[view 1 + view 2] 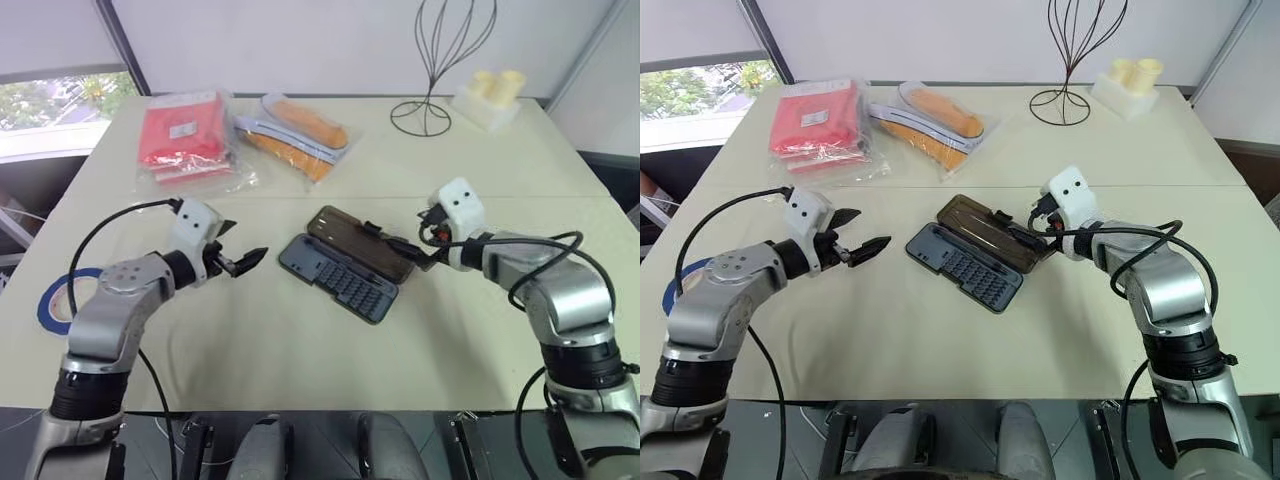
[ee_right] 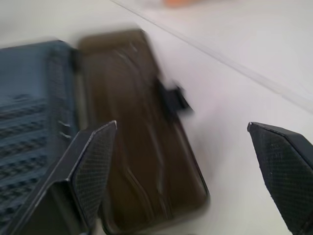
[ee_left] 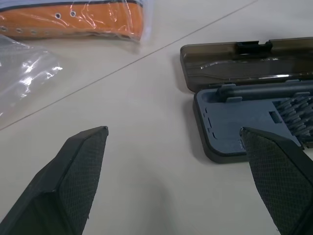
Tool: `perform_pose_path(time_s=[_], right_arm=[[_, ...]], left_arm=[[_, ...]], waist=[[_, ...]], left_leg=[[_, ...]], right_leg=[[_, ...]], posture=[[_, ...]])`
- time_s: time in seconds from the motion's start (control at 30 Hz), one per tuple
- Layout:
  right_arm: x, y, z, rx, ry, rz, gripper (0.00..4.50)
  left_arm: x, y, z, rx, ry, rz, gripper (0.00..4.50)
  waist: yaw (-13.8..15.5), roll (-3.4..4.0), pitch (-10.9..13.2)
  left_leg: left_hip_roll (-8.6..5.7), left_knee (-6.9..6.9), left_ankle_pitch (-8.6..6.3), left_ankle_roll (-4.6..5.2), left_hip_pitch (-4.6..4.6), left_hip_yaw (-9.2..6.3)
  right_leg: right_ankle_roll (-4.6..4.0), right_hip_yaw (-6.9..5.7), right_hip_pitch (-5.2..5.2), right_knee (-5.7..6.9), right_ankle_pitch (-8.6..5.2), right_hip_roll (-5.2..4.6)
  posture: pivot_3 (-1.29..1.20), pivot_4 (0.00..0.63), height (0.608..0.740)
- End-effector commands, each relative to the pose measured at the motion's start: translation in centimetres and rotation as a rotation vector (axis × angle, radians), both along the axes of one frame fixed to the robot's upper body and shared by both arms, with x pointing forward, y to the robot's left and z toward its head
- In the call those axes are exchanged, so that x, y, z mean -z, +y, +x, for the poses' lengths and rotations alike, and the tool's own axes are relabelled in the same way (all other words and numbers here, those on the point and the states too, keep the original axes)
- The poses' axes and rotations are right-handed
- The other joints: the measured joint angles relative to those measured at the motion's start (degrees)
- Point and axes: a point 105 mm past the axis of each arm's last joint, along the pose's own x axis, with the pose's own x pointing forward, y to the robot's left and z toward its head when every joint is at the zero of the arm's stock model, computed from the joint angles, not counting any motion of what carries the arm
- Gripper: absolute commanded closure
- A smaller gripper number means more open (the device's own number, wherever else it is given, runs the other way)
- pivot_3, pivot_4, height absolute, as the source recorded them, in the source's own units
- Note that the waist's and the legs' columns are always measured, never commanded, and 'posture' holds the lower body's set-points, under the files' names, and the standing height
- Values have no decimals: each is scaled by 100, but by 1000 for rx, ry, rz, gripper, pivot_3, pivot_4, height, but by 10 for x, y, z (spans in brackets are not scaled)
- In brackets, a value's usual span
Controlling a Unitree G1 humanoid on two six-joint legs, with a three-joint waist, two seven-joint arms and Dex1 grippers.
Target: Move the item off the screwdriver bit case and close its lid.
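The screwdriver bit case lies open mid-table, its dark blue-grey tray (image 1: 338, 278) of bits nearest me. Its smoky-brown lid (image 1: 362, 243) lies flat behind the tray, with the black latch tab (image 2: 176, 100) at its far edge. The item, a blue tape roll (image 1: 58, 300), rests on the table at the far left, well apart from the case and partly behind my left arm. My left gripper (image 1: 240, 262) is open a little left of the tray, pointing at it, holding nothing. My right gripper (image 1: 408, 250) hangs open and empty at the lid's right end.
Clear bags of red goods (image 1: 185, 135) and orange goods (image 1: 295, 135) lie at the back left. A black wire stand (image 1: 425, 90) and a pale block with yellowish cylinders (image 1: 490, 100) stand at the back right. A seam crosses the table behind the case.
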Motion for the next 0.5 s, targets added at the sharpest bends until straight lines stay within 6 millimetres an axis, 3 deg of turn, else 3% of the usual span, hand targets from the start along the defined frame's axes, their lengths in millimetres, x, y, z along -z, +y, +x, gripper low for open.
perform_pose_path(time_s=[0.03,0.5], right_arm=[[-6,1,-9,69,72,8,49],[23,-6,-5,324,232,34,49]], left_arm=[[-10,-3,2,15,-49,9,0],[-7,-8,1,14,-45,7,0]], waist=[[-4,0,0],[-10,0,0]], left_leg=[[0,0,0,0,0,0],[-9,1,0,0,-11,-1]], right_leg=[[0,0,0,0,0,0],[0,0,-11,2,0,1]], posture=[[0,150,740],[0,150,740]])
